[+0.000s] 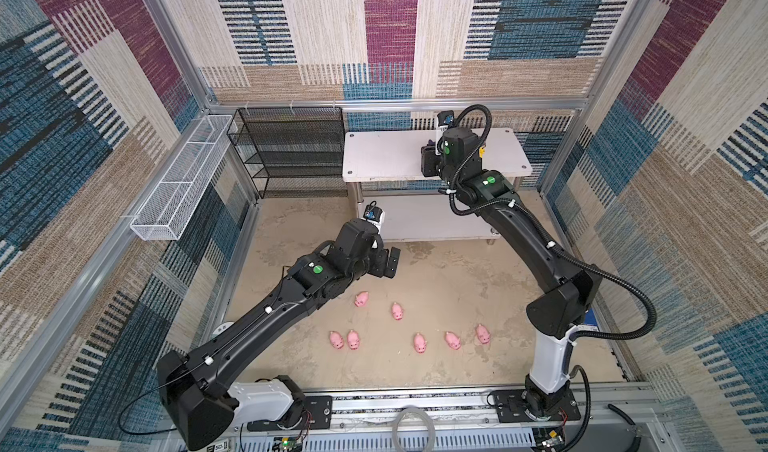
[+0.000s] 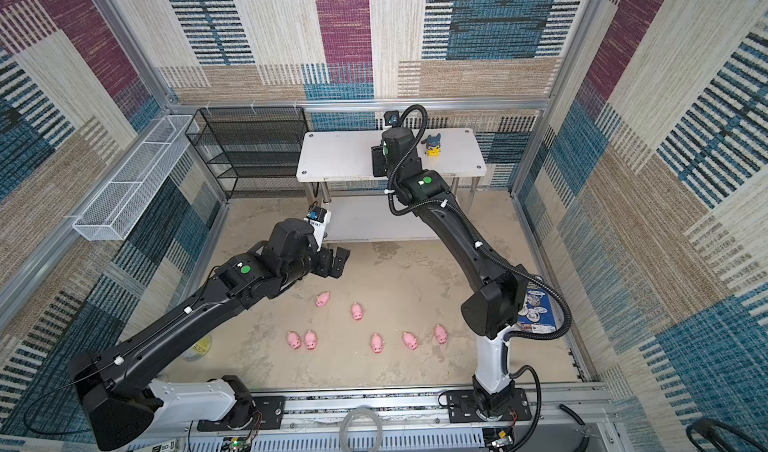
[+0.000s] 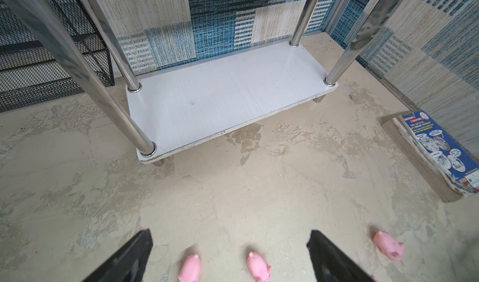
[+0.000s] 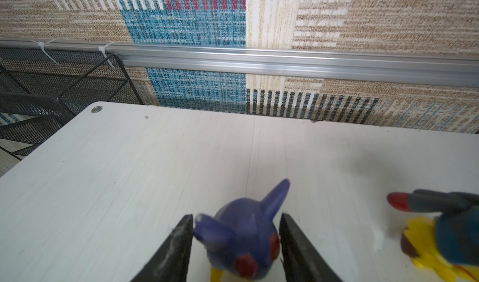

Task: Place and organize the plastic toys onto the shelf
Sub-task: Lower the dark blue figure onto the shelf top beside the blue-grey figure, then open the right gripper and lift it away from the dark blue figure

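The left arm and right arm were glossy black, each with a white lower segment. Round green dots marked their joints. A ribbed black cable conduit ran along the right arm, fastened by white ties.

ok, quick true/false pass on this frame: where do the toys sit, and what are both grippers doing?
1. Seven pink pigs lie on the floor. True.
2. A pig sits on the white shelf's lower tier. False: no toy shows on it.
3. The left gripper is shut. False: it is open, above the floor.
4. Two hooded figurines are on the shelf's top tier. True.
5. The right gripper is down among the pigs. False: it is over the top tier, jaws flanking the purple-hooded figurine.
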`<state>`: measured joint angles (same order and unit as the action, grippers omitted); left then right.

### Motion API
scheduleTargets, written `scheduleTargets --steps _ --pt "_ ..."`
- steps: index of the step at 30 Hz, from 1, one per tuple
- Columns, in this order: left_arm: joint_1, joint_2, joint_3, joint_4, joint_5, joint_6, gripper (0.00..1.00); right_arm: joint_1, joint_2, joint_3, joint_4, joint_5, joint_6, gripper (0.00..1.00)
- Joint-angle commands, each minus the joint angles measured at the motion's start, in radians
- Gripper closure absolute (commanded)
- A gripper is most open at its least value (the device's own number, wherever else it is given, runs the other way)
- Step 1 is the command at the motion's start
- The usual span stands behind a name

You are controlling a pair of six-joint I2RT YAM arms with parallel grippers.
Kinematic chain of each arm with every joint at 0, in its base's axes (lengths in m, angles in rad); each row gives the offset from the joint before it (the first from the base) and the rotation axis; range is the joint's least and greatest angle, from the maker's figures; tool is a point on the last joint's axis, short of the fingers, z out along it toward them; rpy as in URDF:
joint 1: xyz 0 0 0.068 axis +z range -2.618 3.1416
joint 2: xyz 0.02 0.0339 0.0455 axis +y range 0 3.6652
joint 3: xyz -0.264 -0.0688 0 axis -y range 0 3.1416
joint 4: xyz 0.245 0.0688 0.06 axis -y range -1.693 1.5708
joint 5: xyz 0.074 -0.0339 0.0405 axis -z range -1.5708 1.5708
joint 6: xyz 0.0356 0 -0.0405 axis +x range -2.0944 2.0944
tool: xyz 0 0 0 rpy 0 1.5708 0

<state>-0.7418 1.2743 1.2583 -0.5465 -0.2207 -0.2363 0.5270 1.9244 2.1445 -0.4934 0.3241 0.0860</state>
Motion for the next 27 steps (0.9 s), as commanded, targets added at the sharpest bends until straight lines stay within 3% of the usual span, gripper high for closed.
scheduleTargets --steps 1,6,18,19,27 --pt "0.002 -0.006 -0.001 0.030 0.011 0.017 0.01 0.002 0.006 0.014 -0.002 0.004 0.006 0.39" --pt "0.001 -0.012 -0.003 0.030 0.012 0.020 0.01 0.001 0.004 0.015 0.000 0.006 0.006 0.23" --pt "0.001 -0.012 0.003 0.030 0.011 0.028 0.01 0.001 -0.019 0.028 0.012 0.002 -0.006 0.05" --pt "0.001 -0.011 0.006 0.030 0.010 0.029 0.01 0.001 -0.022 0.032 0.012 0.008 -0.011 0.00" --pt "0.002 -0.020 0.019 0.020 -0.005 0.034 0.01 0.001 -0.078 0.058 0.008 -0.022 -0.026 0.00"
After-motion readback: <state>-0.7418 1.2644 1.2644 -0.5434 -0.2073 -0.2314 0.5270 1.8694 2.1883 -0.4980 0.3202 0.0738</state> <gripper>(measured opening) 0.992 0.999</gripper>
